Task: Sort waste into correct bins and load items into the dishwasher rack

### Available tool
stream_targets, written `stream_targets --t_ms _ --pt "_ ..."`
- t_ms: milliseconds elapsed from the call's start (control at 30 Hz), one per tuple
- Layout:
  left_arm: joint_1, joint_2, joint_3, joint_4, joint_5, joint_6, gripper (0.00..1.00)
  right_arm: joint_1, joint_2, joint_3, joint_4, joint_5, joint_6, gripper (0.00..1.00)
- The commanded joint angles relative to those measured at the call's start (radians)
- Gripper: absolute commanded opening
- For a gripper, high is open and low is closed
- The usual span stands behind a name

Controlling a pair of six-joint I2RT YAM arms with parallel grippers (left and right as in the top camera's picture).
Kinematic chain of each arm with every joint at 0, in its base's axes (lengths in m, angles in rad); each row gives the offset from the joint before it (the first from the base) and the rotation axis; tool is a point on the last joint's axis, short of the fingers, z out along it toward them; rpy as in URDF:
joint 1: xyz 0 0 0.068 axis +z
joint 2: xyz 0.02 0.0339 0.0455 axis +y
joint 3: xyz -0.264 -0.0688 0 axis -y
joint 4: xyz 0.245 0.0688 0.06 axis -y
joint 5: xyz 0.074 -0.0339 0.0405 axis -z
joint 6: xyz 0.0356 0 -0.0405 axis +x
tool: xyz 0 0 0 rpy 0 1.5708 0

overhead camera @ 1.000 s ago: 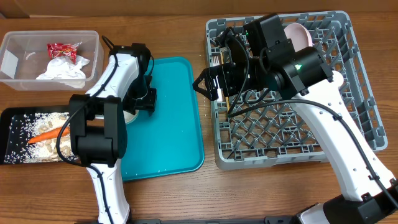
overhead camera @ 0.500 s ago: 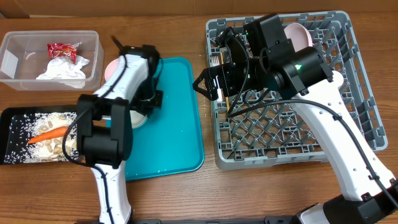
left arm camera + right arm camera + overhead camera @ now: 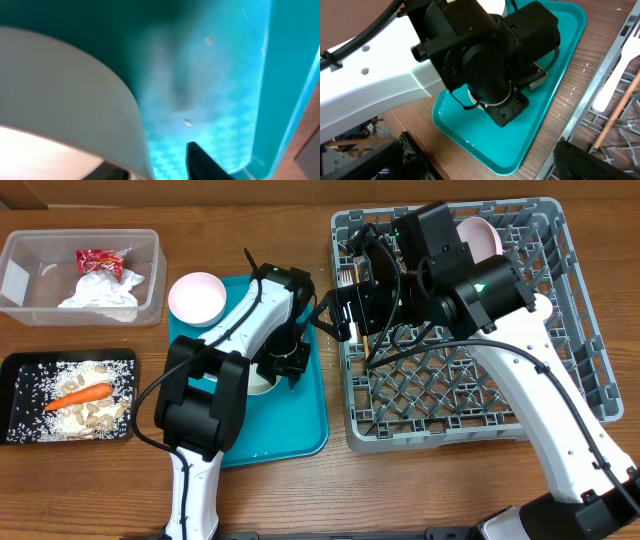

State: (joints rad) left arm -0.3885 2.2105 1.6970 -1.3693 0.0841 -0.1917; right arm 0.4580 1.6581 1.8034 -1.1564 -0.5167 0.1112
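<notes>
- Big square grey plastic rack (image 3: 440, 435) with the grid floor: it starts just right of the right pincer (image 3: 322, 317). That pincer hangs with its jaws spread wide and nothing between them.
- Flat teal serving tray (image 3: 300, 415): right under the left pincer (image 3: 280, 370), just left of the right one.
- Clear rectangular plastic tub (image 3: 30, 300): well off to the left pincer's left, at the far side of the wooden bench (image 3: 450, 490).
- Shallow black rectangular tray (image 3: 20, 425): also well left of that pincer, on the nearer side, holding white rice (image 3: 70, 370) and beige scraps (image 3: 95, 418).
- Round pink bowl (image 3: 197, 297): near the left pincer, on its far-left side.
- Second pinkish bowl (image 3: 480, 235): in the rack, well right of the right pincer, half hidden by the arm.
- White round dish (image 3: 75, 100): its curved wall sits between the left pincer's two visible fingertips (image 3: 200, 162). Honestly can't tell if it's gripped.
- Orange carrot (image 3: 78, 395): on the rice.
- Crumpled white napkin (image 3: 100, 295) and small red wrapper (image 3: 100, 260): in the tub.
- White plastic fork (image 3: 620, 70) and thin wooden stick (image 3: 615, 117): in the rack, right of the right pincer.
</notes>
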Motion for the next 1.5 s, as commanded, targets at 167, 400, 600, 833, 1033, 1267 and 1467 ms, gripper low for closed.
stream_targets --t_ms 167,400,600,833,1033,1267,1467 --pt "0.038 -0.188 0.115 -0.042 0.048 -0.027 1.0 -0.001 -0.004 -0.006 0.002 0.0 -0.004 1.0" --pt "0.201 -0.403 0.186 -0.062 0.036 -0.164 1.0 -0.001 -0.004 -0.006 0.002 0.001 -0.004 1.0" --pt "0.469 -0.481 0.187 -0.096 0.04 -0.288 1.0 -0.001 -0.004 -0.006 0.002 0.001 -0.004 1.0" --pt "0.717 -0.48 0.185 -0.171 0.039 -0.287 1.0 -0.001 -0.004 -0.006 0.002 0.001 -0.004 1.0" --pt "0.792 -0.48 0.185 -0.183 -0.016 -0.192 1.0 0.002 -0.001 -0.007 0.058 -0.16 0.039 1.0" --pt "0.805 -0.48 0.185 -0.17 -0.066 -0.187 1.0 0.16 0.109 -0.007 0.07 0.196 0.122 1.0" --pt "0.805 -0.48 0.185 -0.171 -0.066 -0.187 1.0 0.269 0.296 -0.007 0.119 0.31 0.127 1.0"
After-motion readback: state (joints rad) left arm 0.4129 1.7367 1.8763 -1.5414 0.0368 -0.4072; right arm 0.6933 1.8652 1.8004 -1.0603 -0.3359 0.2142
